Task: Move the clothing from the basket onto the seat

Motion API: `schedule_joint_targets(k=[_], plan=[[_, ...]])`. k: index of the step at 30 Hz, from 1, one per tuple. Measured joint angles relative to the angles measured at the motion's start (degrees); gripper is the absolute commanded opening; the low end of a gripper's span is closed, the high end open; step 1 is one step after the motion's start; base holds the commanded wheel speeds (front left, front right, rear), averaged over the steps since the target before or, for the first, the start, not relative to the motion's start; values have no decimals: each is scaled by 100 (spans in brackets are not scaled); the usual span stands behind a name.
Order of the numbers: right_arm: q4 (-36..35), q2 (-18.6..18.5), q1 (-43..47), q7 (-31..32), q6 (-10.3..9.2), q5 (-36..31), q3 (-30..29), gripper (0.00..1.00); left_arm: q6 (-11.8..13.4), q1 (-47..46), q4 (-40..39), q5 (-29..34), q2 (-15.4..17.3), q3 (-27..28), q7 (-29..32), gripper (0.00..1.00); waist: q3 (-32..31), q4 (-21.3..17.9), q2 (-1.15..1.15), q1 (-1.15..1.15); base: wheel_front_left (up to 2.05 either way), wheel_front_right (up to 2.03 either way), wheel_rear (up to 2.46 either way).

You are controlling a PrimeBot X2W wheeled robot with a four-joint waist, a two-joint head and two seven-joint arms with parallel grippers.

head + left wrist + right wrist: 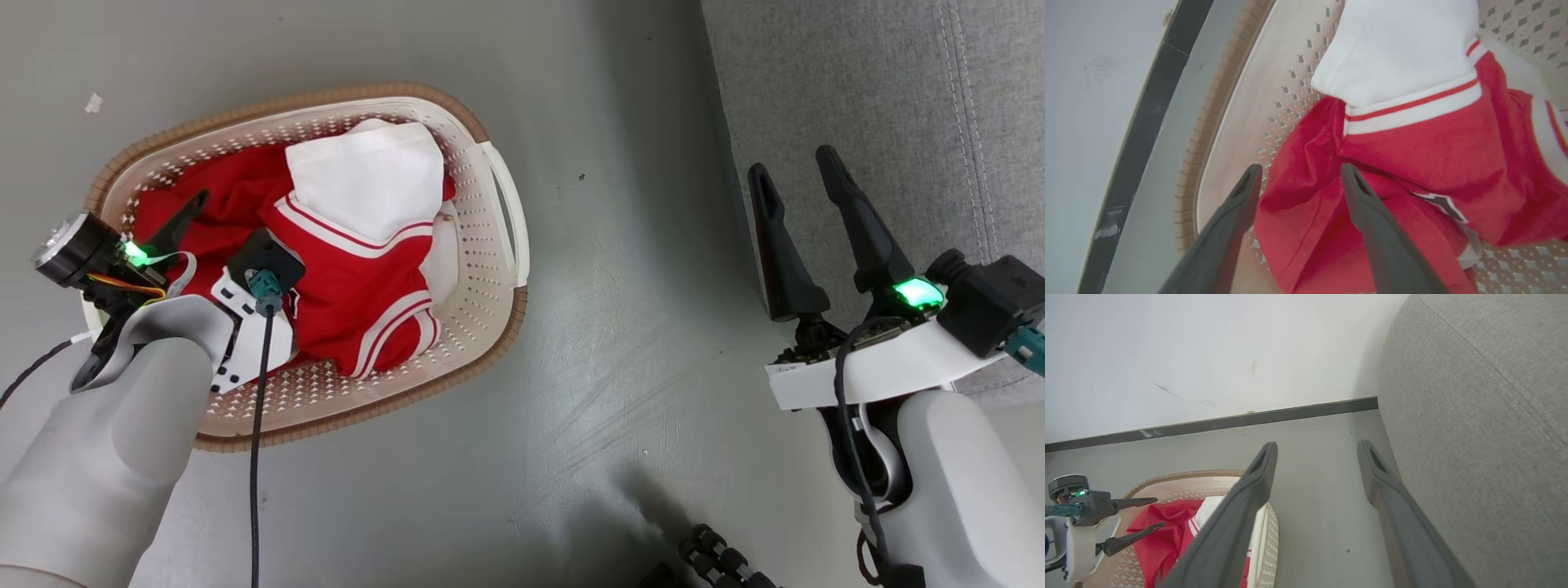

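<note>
The basket (495, 245) stands on the floor at the left, and the clothing lies in it: a red garment with white stripes (359, 286) under a white cloth (367, 184). My left gripper (1301, 169) is above the basket's left end, open. Its fingers are still above the red cloth (1306, 212), and one finger (184, 219) shows against the red. My right gripper (793, 167) hangs open and empty over the floor, just beside the grey seat (882, 98). The right wrist view has the seat (1486, 457) at right and the basket (1184, 477) at lower left.
Grey floor (620, 327) lies between basket and seat. A white wall with a dark baseboard (1208, 424) runs behind the basket. A black cable (257, 441) hangs along my left forearm. A dark ribbed part (722, 559) pokes in at the bottom edge.
</note>
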Motion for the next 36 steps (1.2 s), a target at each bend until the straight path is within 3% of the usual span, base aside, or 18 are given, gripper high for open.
schedule_joint_targets(k=[13, 14, 15, 17, 18, 36], plan=[[120, 0, -339, 0, 0, 182, 131, 100, 275, -258, 522, 426, 103, -180, 650, 100, 240, -197, 0, 0, 0, 0, 0], [138, 0, -354, 0, 0, 182, 127, 100, 275, -258, 552, 452, 99, -198, 673, 80, 242, -203, 0, 0, 0, 0, 0], [154, 0, -371, 0, 0, 182, 123, 100, 275, -260, 573, 468, 90, -227, 686, 47, 242, -207, 0, 0, 0, 0, 0], [169, 0, -379, 0, 0, 186, 108, 100, 281, -271, 632, 512, 69, -269, 778, 9, 239, -213, 0, 0, 0, 0, 0], [181, 0, -380, 0, 0, 197, 103, 100, 281, -283, 664, 525, 63, -288, 802, 0, 237, -216, 0, 0, 0, 0, 0], [281, -1, -530, 0, 0, 270, 30, 100, 324, -348, 224, 386, -360, -365, 330, 0, 59, -140, 0, 0, 0, 0, 0]])
